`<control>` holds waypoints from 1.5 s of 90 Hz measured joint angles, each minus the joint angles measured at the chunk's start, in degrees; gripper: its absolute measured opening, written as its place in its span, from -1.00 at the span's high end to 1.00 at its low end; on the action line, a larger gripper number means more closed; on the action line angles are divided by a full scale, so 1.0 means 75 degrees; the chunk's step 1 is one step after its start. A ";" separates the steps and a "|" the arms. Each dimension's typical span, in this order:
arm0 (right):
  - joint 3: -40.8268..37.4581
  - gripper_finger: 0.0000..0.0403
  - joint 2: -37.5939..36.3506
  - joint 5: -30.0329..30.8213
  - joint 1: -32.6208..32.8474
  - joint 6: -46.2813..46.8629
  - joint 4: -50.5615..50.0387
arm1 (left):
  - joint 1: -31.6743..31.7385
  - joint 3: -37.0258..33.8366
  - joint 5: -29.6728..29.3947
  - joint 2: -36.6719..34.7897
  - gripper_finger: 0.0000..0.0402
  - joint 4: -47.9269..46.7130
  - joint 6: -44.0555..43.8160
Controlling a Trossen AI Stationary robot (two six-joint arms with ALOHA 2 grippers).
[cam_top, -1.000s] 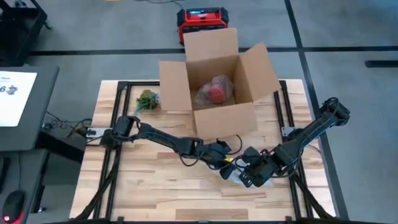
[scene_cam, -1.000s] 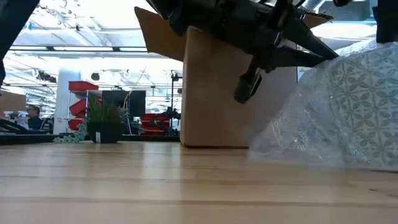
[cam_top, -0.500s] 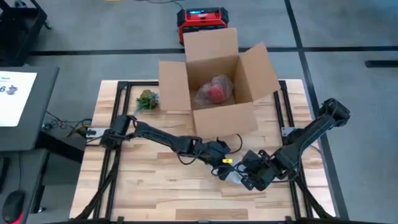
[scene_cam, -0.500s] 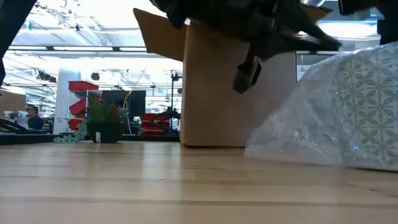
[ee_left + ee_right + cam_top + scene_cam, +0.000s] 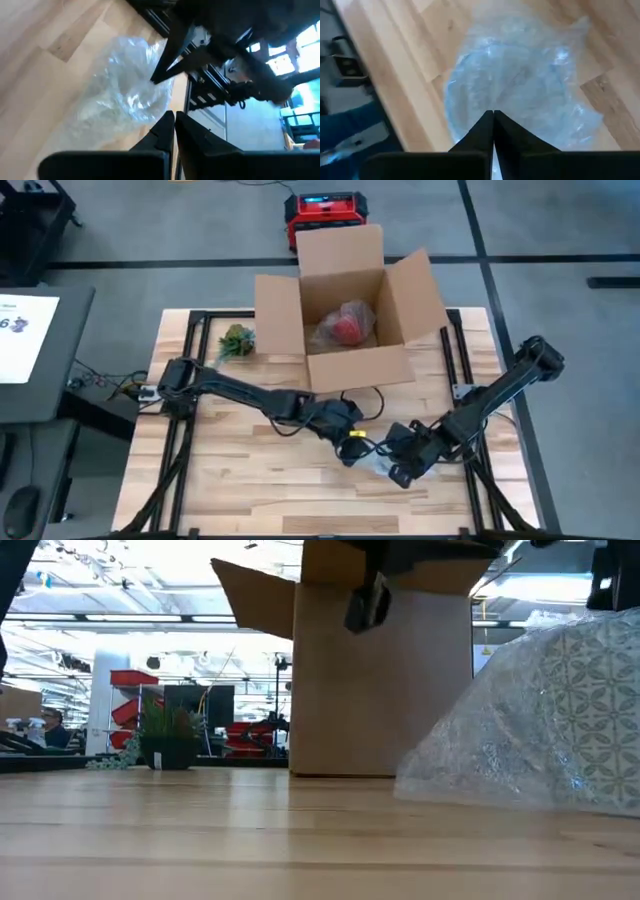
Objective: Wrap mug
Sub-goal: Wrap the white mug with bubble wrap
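Pale wooden table [image 5: 230,470]: at five o'clock of centre the clear bubble-wrap bundle [image 5: 540,730] lies under both closed, empty grippers, left gripper [image 5: 352,448], right gripper [image 5: 392,471], which should probably press its loose edges flat.

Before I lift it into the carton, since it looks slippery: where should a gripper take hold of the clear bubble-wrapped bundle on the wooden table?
Probably from above, across the tall rounded bulk of the clear bubble-wrapped bundle, where the patterned mug shows through. The thin skirt of wrap trailing onto the wooden table is loose film and would likely slip. The right gripper, fingers together, is already over it; the left gripper, also closed, is beside it.
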 joint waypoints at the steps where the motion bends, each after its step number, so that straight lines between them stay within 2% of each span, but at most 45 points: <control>1: 0.0020 1.00 -0.0012 -0.0007 -0.0008 0.0000 0.0002 | -0.0009 0.0000 -0.0012 -0.0012 1.00 -0.0019 0.0002; 21: 0.0076 1.00 0.0082 0.0038 -0.0191 -0.0003 0.0225 | -0.0099 0.0000 -0.0167 -0.0289 1.00 -0.0279 -0.0003; 40: -0.0067 1.00 0.1400 -0.0132 -0.0651 -0.0424 0.0260 | -0.0099 0.0000 -0.0205 -0.0671 1.00 -0.0392 0.0017; 55: -0.0015 1.00 0.2182 -0.0607 -0.0964 -0.0808 0.0248 | -0.0099 0.0000 -0.0467 -0.0919 1.00 -0.0892 0.0100; 63: 0.0115 1.00 0.2106 -0.0779 -0.1039 -0.1061 0.0002 | -0.0099 0.0000 -0.0533 -0.0993 1.00 -0.1051 0.0101; 76: 0.0489 1.00 0.1378 -0.0694 -0.1056 -0.1265 -0.0792 | -0.0110 0.0003 -0.0516 -0.1059 1.00 -0.1166 0.0124; 92: 0.0803 1.00 0.0098 -0.0670 -0.0979 -0.0812 -0.1103 | -0.0134 0.0023 -0.0603 -0.1112 1.00 -0.1319 0.0225; 104: 0.0789 1.00 -0.0385 -0.0448 -0.0877 -0.0107 -0.1420 | -0.0129 0.0020 -0.0678 -0.1110 1.00 -0.1385 0.0271; 120: 0.0194 1.00 0.0166 -0.0481 -0.0867 0.0210 -0.1490 | -0.0129 0.0020 -0.0696 -0.1104 1.00 -0.1496 0.0273; 135: 0.0066 1.00 0.1340 -0.0517 -0.0949 0.0094 -0.1362 | -0.0140 0.0017 -0.0696 -0.1101 1.00 -0.2300 0.0183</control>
